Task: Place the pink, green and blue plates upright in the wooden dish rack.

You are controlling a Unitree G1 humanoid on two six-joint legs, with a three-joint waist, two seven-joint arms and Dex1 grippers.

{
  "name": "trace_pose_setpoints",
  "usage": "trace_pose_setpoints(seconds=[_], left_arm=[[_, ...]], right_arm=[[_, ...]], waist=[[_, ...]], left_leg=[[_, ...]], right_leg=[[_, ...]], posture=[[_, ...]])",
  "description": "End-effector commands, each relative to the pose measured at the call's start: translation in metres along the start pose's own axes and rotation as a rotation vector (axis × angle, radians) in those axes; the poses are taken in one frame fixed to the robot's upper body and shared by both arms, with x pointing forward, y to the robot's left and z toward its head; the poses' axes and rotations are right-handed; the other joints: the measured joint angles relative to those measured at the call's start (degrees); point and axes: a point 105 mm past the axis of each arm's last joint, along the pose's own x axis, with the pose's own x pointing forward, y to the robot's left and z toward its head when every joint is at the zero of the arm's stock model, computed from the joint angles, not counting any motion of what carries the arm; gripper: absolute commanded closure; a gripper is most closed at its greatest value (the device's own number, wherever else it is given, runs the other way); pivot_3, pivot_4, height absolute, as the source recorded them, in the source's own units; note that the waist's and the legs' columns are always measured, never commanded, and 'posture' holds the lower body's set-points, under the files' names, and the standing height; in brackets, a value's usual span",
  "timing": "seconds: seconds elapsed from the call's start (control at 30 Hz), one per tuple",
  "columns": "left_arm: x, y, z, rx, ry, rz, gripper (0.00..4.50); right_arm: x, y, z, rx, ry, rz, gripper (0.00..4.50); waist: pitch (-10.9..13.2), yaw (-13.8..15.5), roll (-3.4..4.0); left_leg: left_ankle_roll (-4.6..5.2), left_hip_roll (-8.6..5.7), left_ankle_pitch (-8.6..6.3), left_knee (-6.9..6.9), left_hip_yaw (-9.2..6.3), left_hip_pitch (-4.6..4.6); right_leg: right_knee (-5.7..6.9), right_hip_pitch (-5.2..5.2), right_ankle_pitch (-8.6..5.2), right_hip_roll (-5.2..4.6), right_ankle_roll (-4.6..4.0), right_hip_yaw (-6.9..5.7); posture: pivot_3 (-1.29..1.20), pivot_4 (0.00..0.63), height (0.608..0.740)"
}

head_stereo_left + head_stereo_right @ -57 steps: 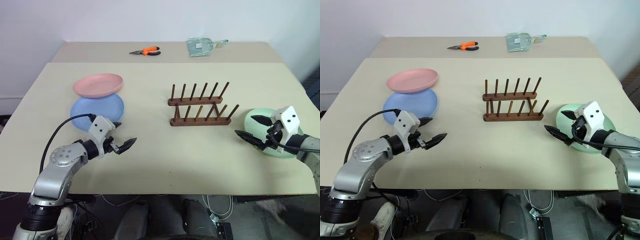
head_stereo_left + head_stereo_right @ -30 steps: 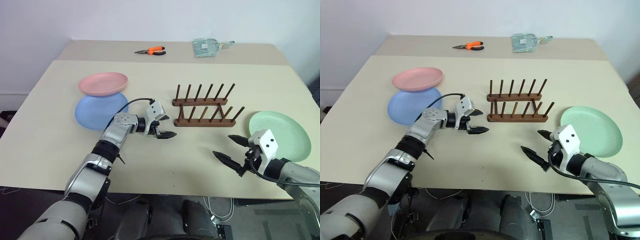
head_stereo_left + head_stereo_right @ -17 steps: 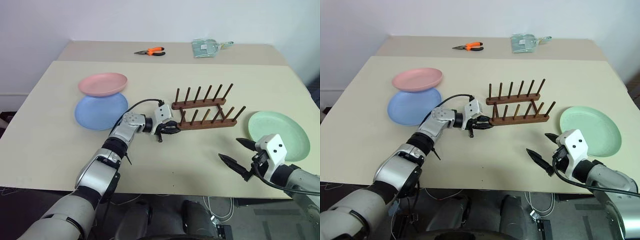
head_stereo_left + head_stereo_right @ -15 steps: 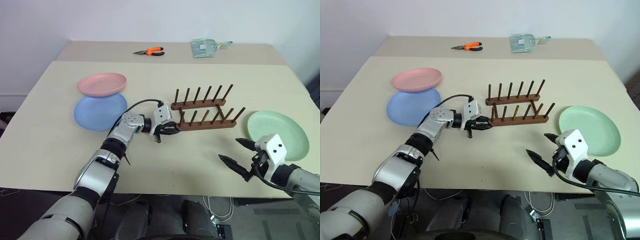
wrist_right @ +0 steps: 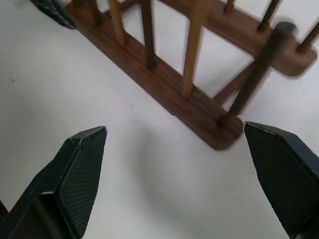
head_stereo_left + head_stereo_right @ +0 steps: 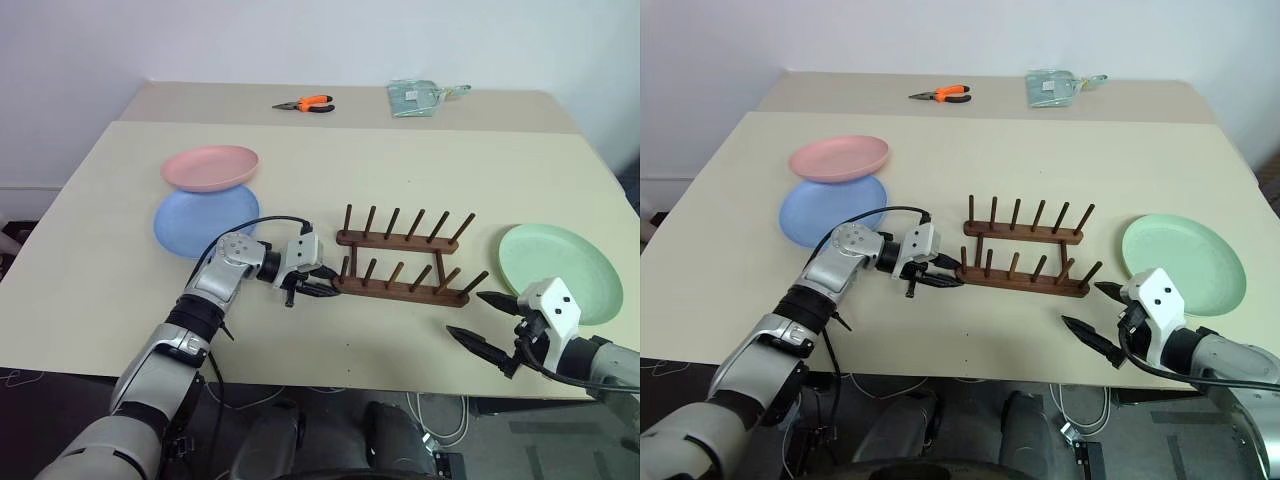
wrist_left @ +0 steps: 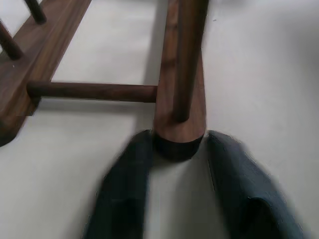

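- Left eye view shows the rack point(image 6: 402, 268) in the middle of the table point(image 6: 420, 160), a little turned, its right end lower in the frame than its left end.
- Left gripper point(image 6: 312, 283) sits at the rack's left end; in the left wrist view its two fingers point(image 7: 124, 194) stand on either side of the near bar's tip, but I cannot tell if they press it or are let go.
- My guess is that this hold serves to drag the rack to a better place.
- Right gripper point(image 6: 492, 325) hovers spread wide and empty, near the rack's right end.
- Green plate point(image 6: 556, 258) lies flat at the right.
- Pink plate point(image 6: 210, 166) lies at the upper left, overlapping the blue plate point(image 6: 205, 218).
- No plate is in the rack yet.
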Motion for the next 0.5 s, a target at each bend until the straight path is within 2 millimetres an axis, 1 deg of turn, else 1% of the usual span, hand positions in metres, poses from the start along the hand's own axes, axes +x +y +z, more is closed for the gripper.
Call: trace_pose_setpoints(seconds=[0.03,0.1,0.13,0.23,0.27,0.33,0.37,0.43,0.5], left_arm=[[-0.017,0.006,-0.009,-0.072,0.037,0.116,1.41],[-0.032,-0.002,-0.016,-0.109,0.061,0.136,1.41],[-0.036,-0.006,-0.019,-0.121,0.072,0.137,1.41],[-0.051,-0.026,-0.022,-0.193,0.077,0.148,2.34],[-0.053,-0.036,-0.021,-0.211,0.071,0.138,2.79],[-0.047,-0.050,-0.015,-0.232,0.046,0.132,3.81],[-0.039,-0.053,-0.009,-0.230,0.017,0.143,4.22],[-0.021,-0.053,0.001,-0.218,-0.032,0.201,4.22],[-0.008,-0.048,0.005,-0.229,-0.056,0.276,4.22]], right_arm=[[-0.012,-0.009,0.004,-0.046,0.015,-0.045,1.29],[-0.012,-0.006,0.001,-0.048,0.034,-0.031,2.25],[-0.012,-0.005,0.000,-0.049,0.037,-0.027,2.78],[-0.007,0.003,-0.003,-0.050,0.057,0.005,4.30],[-0.001,0.008,-0.004,-0.051,0.060,0.020,4.50],[0.009,0.012,-0.005,-0.055,0.057,0.035,4.50],[0.016,0.011,-0.006,-0.070,0.058,0.018,4.50],[0.030,0.006,-0.011,-0.089,0.070,-0.028,4.50],[0.040,0.002,-0.016,-0.108,0.087,-0.060,4.50]], waist=[[0.0,-0.3,0.02],[-0.1,-1.0,0.07],[-0.1,-1.2,0.06],[-0.1,-2.3,0.20],[-0.2,-2.4,0.25],[-0.2,-2.4,0.27],[-0.2,-2.3,0.29],[-0.2,-1.9,0.32],[-0.2,-0.6,0.29]], left_leg=[[0.00,0.01,0.00,0.00,0.00,0.00],[0.00,0.02,0.00,-0.04,0.01,0.03],[0.00,0.05,0.00,-0.09,0.07,0.08],[-0.02,0.20,-0.01,-0.16,0.06,0.11],[-0.02,0.23,-0.01,-0.16,0.07,0.11],[-0.03,0.41,-0.02,-0.17,0.09,0.14],[-0.03,0.54,-0.02,-0.17,0.09,0.14],[-0.03,0.54,-0.02,-0.09,0.10,0.10],[-0.06,0.55,0.00,0.01,0.14,-0.01]], right_leg=[[0.02,0.00,0.00,0.00,0.00,0.00],[0.03,-0.02,0.00,0.01,0.00,0.00],[0.05,-0.04,0.00,0.03,0.00,0.03],[0.06,-0.08,0.00,0.18,-0.02,0.05],[0.07,-0.09,0.00,0.19,-0.03,0.06],[0.07,-0.08,0.01,0.24,-0.07,0.11],[0.04,-0.08,0.02,0.26,-0.13,0.12],[0.00,-0.07,0.00,0.26,-0.36,0.15],[-0.06,-0.04,0.01,0.26,-0.40,0.15]], posture=[[0.00,0.150,0.740],[0.00,0.150,0.740],[0.00,0.150,0.740],[0.00,0.150,0.740],[0.00,0.150,0.740],[0.00,0.150,0.740],[0.00,0.150,0.740],[0.00,0.150,0.740],[0.00,0.150,0.740]])
